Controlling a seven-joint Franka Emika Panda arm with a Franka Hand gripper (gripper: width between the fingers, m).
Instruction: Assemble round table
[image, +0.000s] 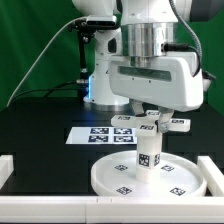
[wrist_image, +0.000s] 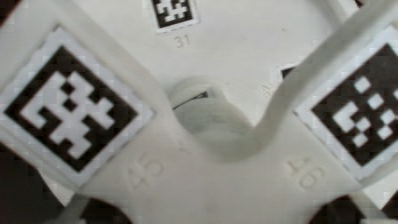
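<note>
The large round disc lies flat on the black table near the front. The short cylindrical leg stands upright at its middle, with a tag on its side. The cross-shaped foot piece sits across the top of the leg, its tagged arms sticking out to all sides. My gripper comes straight down onto the foot piece and is shut on its middle. In the wrist view the foot piece fills the frame, with large tags on its arms. My fingertips are hidden there.
The marker board lies flat behind the disc. White wall pieces stand at the exterior view's left and right, and a white rail runs along the front edge. The arm's base is behind.
</note>
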